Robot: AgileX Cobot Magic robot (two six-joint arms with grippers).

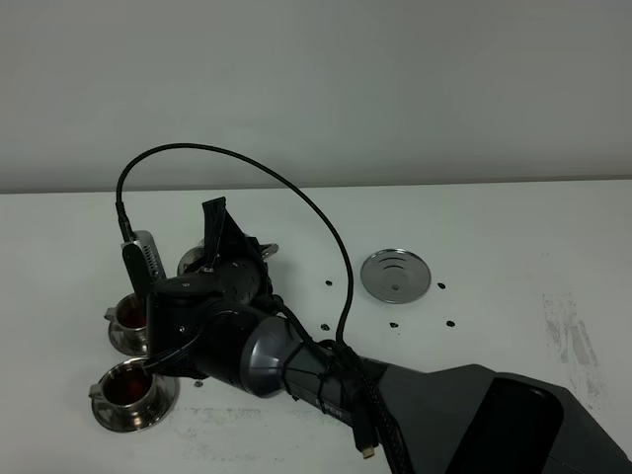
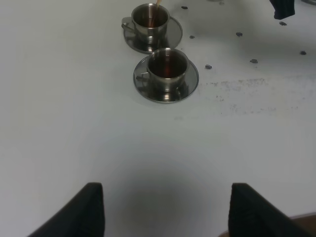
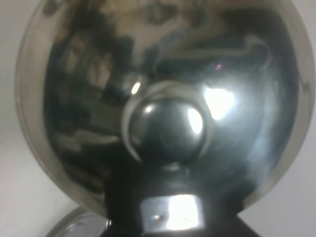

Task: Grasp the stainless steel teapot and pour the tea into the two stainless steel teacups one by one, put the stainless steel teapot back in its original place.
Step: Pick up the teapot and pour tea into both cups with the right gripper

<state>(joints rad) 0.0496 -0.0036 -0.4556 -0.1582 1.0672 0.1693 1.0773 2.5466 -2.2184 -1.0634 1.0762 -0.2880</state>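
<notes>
step: pouring into the second cup; judged from both cups holding tea and a thin stream entering the far one in the left wrist view
teapot (image 3: 163, 118): fills the right wrist view, mirror steel dome lid with round knob; in the high view mostly hidden behind the right arm, left-centre of the frame, only a bit of steel showing
right gripper (image 1: 222, 262): jaws hidden behind its own body; reads as clamped tight, and the pot sits fixed against the wrist camera, so judged held by the handle
left gripper (image 2: 165, 207): two dark fingers spread wide at the bottom of the left wrist view, nothing between them
near cup (image 1: 126, 387): lower left, on saucer, dark red tea inside
far cup (image 1: 131, 318): just above it, on saucer, partly covered by the arm, tea inside
tea (image 2: 168, 68): reddish-brown, glossy
disc (image 1: 396, 274): flat round steel, concentric rings, right of centre, bare, well apart from the cups
table (image 1: 513, 237): matte white, small dark dots, scuffs at right
how-to: keep the tilt slow, spout over the cup middle, stop before the rim, level the pot before carrying it to the disc
risk: slick steel handle may slip
</notes>
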